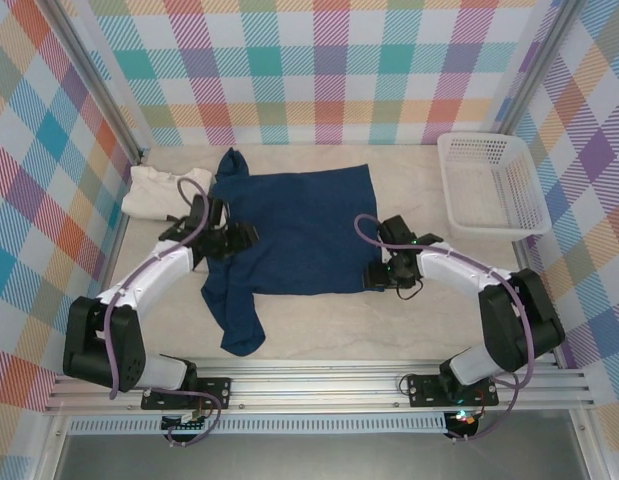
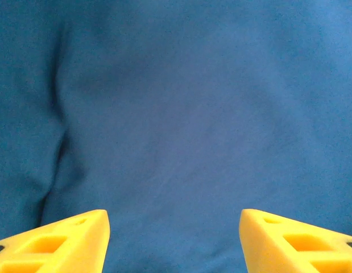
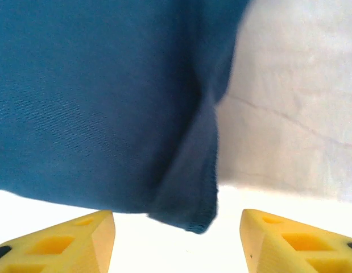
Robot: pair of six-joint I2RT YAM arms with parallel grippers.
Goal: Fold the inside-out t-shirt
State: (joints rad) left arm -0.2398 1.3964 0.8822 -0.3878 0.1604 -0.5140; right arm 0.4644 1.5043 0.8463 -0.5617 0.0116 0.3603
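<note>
"Where is the blue t-shirt (image 1: 299, 225)?"

"It lies flat in the middle of the table (image 1: 389, 330). One sleeve points to the upper left and one to the lower left."

"What about the left gripper (image 2: 174, 220)?"

"It is just above the cloth on the left side. It is spread wide and holds nothing."

"And the right gripper (image 3: 177, 220)?"

"It is at the lower right corner of the cloth. It is spread wide too, with nothing pinched."

"Anything else?"

"A cream shirt (image 1: 154, 190) at the upper left and a white basket (image 1: 489, 185) at the upper right."
</note>
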